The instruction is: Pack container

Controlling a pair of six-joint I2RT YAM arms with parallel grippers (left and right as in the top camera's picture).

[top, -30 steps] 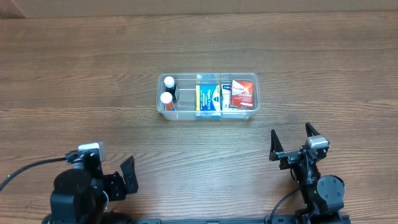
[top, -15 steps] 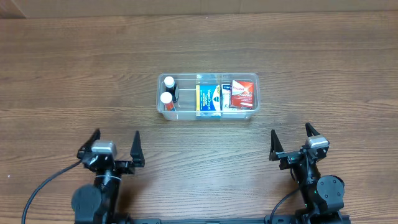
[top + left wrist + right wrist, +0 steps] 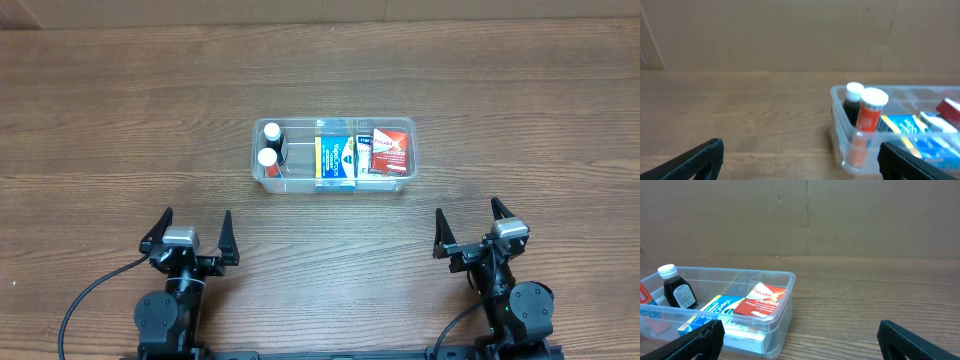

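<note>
The clear plastic container (image 3: 332,186) sits at the table's middle. It holds two small bottles with white caps (image 3: 270,145), a blue box (image 3: 336,157) and a red box (image 3: 390,150). It also shows in the left wrist view (image 3: 840,130) and in the right wrist view (image 3: 785,305). My left gripper (image 3: 190,232) is open and empty near the front edge, left of the container. My right gripper (image 3: 470,228) is open and empty near the front edge, right of it. Both are well short of the container.
A brown cardboard wall (image 3: 805,215) stands behind the far edge of the wooden table (image 3: 120,120).
My left arm has swung round from a turned-aside pose to face the container, its open fingers now pointing forward. The right arm has not moved.
</note>
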